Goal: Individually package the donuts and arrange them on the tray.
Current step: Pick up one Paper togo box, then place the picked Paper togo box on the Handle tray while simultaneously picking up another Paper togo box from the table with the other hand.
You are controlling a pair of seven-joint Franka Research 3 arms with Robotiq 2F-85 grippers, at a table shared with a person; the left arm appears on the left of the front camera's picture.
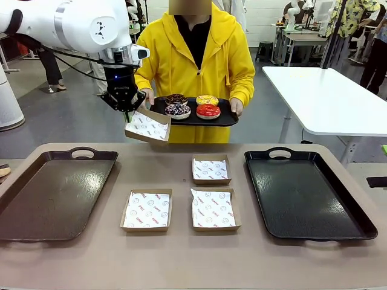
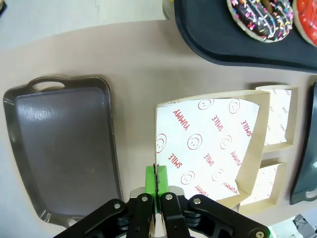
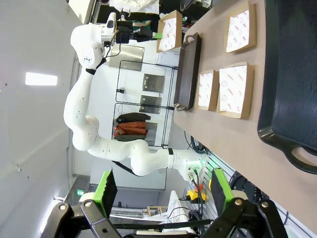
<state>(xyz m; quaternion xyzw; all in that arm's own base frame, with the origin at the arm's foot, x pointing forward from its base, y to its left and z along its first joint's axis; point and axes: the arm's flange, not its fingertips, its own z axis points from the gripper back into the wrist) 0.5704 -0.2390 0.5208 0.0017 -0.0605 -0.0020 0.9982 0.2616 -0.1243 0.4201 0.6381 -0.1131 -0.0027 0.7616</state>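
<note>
Four donuts lie on a black serving tray (image 1: 227, 119) that a person in a yellow hoodie holds above the table's far edge: dark chocolate (image 1: 176, 98), yellow-iced (image 1: 207, 99), sprinkled (image 1: 178, 110) and red (image 1: 208, 111). My left gripper (image 1: 126, 109) hangs just left of that tray, shut on the rim of a paper-lined cardboard box (image 1: 147, 126) held in the air. In the left wrist view the green pads (image 2: 150, 184) pinch the box's (image 2: 208, 144) edge, with the sprinkled donut (image 2: 260, 17) beyond. My right gripper (image 3: 163, 183) stands open, holding nothing.
Three more lined boxes sit mid-table (image 1: 211, 170), (image 1: 147, 210), (image 1: 214, 209). A brown tray (image 1: 54, 193) lies at the left and a black tray (image 1: 305, 193) at the right, both bare. A white table (image 1: 326, 96) stands behind on the right.
</note>
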